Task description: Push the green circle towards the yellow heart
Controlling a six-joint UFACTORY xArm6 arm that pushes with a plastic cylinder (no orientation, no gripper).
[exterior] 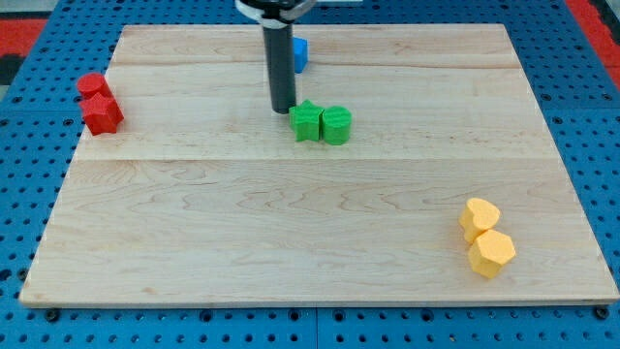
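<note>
The green circle sits near the board's top middle, touching a green star on its left. The yellow heart lies at the lower right, with a yellow hexagon touching it just below. My tip is down on the board just to the upper left of the green star, close to it, and a star's width away from the green circle.
A blue block stands at the top, partly hidden behind the rod. Two red blocks sit together at the board's left edge. The wooden board lies on a blue pegboard.
</note>
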